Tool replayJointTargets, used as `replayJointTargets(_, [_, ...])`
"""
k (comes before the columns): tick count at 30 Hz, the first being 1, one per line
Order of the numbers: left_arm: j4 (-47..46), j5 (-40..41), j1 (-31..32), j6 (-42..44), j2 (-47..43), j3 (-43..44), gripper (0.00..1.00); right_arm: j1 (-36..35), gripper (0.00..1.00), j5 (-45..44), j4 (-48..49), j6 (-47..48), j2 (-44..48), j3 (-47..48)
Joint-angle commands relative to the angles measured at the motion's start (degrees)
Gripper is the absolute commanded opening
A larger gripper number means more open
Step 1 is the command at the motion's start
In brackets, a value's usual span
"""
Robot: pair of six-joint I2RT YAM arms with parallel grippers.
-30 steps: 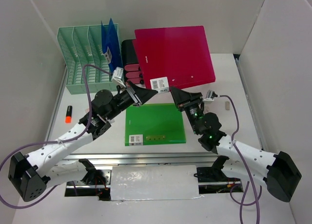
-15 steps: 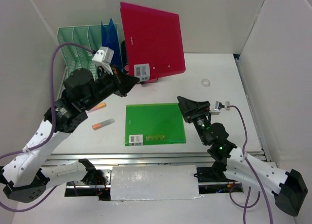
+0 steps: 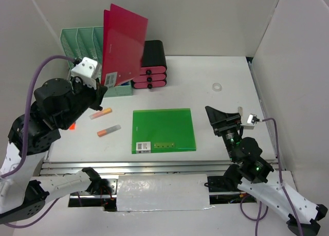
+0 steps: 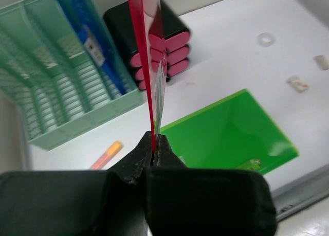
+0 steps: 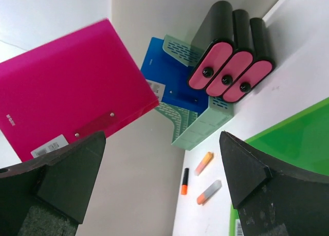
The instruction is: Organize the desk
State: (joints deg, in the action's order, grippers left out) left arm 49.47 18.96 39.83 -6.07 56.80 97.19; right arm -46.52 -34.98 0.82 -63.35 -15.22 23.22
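The desk point(image 3: 231, 76) is a white tabletop. My left gripper point(image 3: 103, 88) is shut on the lower edge of a magenta folder point(image 3: 125, 43). It holds the folder upright in the air, above the right end of the mint-green file rack point(image 3: 77, 38). In the left wrist view the jaws point(image 4: 154, 143) pinch the folder's thin edge point(image 4: 146, 66). A green folder point(image 3: 163, 129) lies flat at the desk's middle. My right gripper point(image 3: 218, 118) is open and empty, to the right of the green folder. In its own view point(image 5: 164, 138) it faces the magenta folder point(image 5: 67, 107).
A black drawer box with pink fronts point(image 3: 151, 66) stands beside the rack. A blue folder point(image 4: 87, 40) sits in a rack slot. Two highlighters point(image 3: 101, 113) point(image 3: 109, 130) and an orange marker point(image 3: 72, 125) lie at the left. A tape ring point(image 3: 217, 86) lies at the back right.
My left arm has taken the magenta folder from my right gripper, swung it left and stood it upright over the rack. My right arm has let go and pulled back to the near right.
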Motion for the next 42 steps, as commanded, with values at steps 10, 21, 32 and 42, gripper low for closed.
replayJointTargets(10, [12.2,17.9,0.0,2.7,1.0,18.6,0.00,-0.2,1.00,1.9,-11.0,7.2,1.6,7.3])
replayJointTargets(21, [11.1,30.7,0.0,-1.1,-2.4,11.7,0.00,-0.2,1.00,5.8,-15.8,9.2,3.3,10.6])
replayJointTargets(32, [12.0,23.7,0.0,-4.2,0.2,12.1,0.00,-0.3,1.00,19.1,-8.2,22.4,-1.0,12.2])
replayJointTargets(42, [12.0,3.0,0.0,-9.1,-8.0,7.6,0.00,-0.3,1.00,49.7,5.2,43.6,-28.6,21.8])
